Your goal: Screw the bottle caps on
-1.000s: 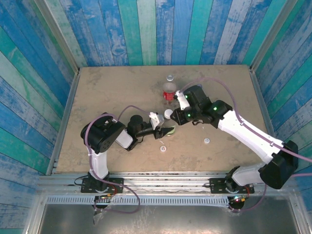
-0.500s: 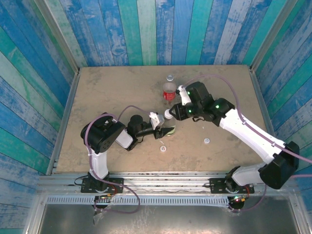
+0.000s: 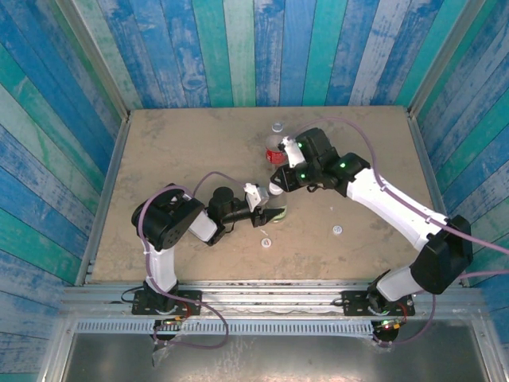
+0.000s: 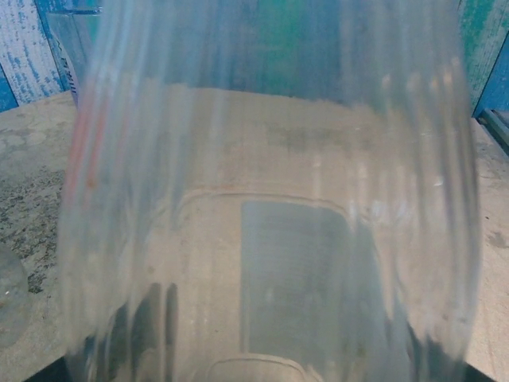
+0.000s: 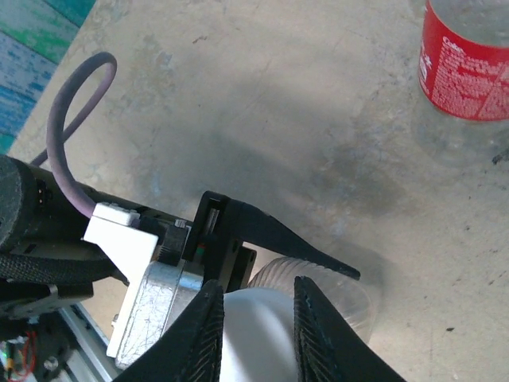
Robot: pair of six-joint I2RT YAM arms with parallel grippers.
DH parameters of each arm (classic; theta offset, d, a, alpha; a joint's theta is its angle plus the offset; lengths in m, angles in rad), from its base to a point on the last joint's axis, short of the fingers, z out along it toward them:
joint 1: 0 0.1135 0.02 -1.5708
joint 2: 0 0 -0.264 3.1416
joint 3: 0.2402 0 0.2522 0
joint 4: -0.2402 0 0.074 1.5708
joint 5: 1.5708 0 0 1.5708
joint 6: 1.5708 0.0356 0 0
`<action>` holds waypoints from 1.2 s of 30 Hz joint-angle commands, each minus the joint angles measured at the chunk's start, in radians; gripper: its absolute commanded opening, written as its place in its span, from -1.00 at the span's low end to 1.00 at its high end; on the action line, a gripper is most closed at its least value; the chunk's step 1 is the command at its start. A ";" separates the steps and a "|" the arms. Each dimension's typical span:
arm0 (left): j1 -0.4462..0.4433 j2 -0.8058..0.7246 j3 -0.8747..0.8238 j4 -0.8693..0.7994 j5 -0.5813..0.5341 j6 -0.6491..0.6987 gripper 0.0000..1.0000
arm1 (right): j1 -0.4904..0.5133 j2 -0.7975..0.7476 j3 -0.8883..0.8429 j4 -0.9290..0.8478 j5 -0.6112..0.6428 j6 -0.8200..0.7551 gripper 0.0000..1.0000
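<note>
Pinching the white cap (image 5: 254, 330) between my right fingers (image 5: 205, 338), I judge it light and stiff, best turned by its rim (smooth plastic may slip). It sits on the neck of the green-yellow-labelled bottle (image 3: 273, 213), near mid-table. That bottle is thin, clear and easily crushed, so my left gripper (image 3: 267, 208) stands clamped on its body. Farther off are the glossy red-labelled bottle (image 5: 469, 60) and the gritty tan table (image 5: 278, 103).
</note>
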 commanded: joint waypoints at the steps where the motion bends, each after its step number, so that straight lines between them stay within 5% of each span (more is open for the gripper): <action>1: -0.005 0.013 0.008 -0.063 0.019 -0.019 0.15 | 0.011 -0.048 -0.060 -0.015 -0.086 0.021 -0.51; 22: -0.005 0.020 0.008 -0.055 0.019 -0.026 0.13 | 0.040 -0.200 -0.179 0.001 -0.028 0.076 -0.58; 28: -0.005 0.018 0.008 -0.059 0.022 -0.022 0.13 | 0.024 -0.170 -0.130 0.024 0.031 0.055 -0.19; 36: -0.005 0.004 0.005 -0.075 0.022 -0.014 0.13 | 0.014 -0.046 -0.044 0.023 -0.045 0.006 -0.23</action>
